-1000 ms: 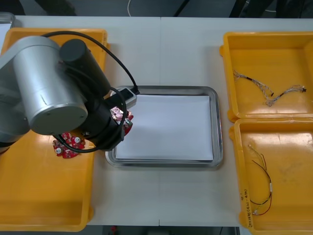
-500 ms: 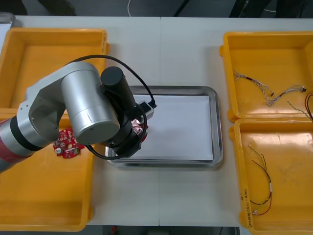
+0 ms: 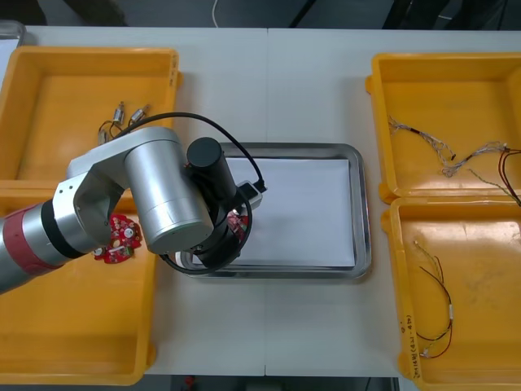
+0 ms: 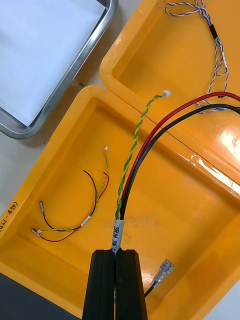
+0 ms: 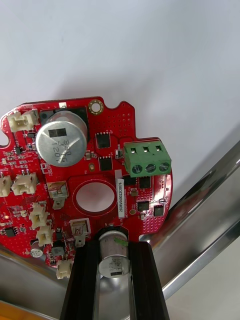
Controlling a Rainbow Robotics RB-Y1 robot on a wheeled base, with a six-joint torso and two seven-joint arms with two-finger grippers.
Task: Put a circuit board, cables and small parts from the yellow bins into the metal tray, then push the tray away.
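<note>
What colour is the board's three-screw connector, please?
Green connector on the left gripper's board; left wrist view.

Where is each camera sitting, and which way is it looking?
Front view: above the arms, looking steeply down at the light table; the silver left arm shows, over the shiny metal tray.
Left wrist view: on the left wrist, looking into the tray; the left hand grips a round red circuit board.
Right wrist view: on the right wrist, looking down on yellow bins; the right hand grips a red, black and green-yellow cable bundle.
Shared: front and left wrist views both show the board and tray.
</note>
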